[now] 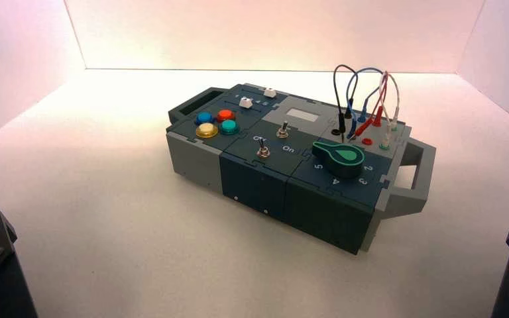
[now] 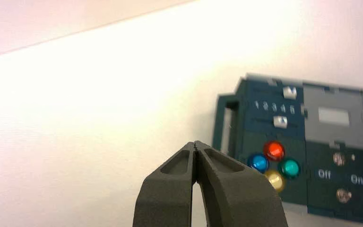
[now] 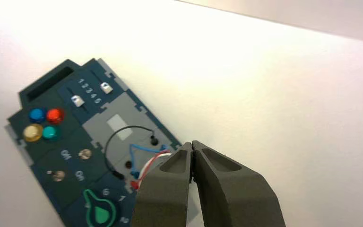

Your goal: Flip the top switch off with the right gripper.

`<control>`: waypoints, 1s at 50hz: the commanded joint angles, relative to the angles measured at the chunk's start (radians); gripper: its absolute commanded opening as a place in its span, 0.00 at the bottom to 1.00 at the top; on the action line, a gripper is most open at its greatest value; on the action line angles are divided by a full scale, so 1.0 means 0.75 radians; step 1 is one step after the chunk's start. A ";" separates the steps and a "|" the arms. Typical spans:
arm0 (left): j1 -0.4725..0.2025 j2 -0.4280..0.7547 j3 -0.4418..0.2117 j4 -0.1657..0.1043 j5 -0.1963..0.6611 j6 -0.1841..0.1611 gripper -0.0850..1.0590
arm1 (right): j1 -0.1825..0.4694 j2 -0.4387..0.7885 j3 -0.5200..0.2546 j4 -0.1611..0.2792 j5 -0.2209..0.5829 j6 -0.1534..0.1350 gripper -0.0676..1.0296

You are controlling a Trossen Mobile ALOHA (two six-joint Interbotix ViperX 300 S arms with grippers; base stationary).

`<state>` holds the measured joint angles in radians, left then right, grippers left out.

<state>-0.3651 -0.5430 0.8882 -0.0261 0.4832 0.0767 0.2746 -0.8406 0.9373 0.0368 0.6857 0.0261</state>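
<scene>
Right hand (image 3: 192, 146), tips pinched together and holding nothing, hovers well apart from the top switch (image 3: 84, 153) on the box (image 3: 71, 75).

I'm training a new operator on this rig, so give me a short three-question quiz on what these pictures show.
1. True or false: the right gripper is touching the top switch.
2. Which colour is the knob on the box? A red, B green, C yellow.
3. Fill in: the cluster of round coloured buttons holds ____ buttons.

Key
1. False. The right gripper hangs shut, clear of the box. No gripper is near the switch in the high view.
2. B.
3. Four: blue, red, yellow and teal.
</scene>
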 commanded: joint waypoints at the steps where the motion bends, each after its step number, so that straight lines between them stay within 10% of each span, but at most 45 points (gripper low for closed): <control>1: -0.076 0.131 -0.072 0.004 -0.029 0.010 0.05 | 0.035 0.020 -0.045 0.031 -0.010 -0.002 0.04; 27: -0.145 0.767 -0.358 0.002 -0.067 0.035 0.05 | 0.084 0.012 -0.018 0.076 0.043 0.002 0.04; 50: -0.168 0.959 -0.479 0.002 0.049 0.067 0.05 | 0.151 0.043 -0.025 0.180 0.133 0.000 0.04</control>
<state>-0.4893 0.1779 0.5614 -0.0245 0.5216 0.1243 0.3620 -0.8176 0.9388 0.1565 0.7869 0.0261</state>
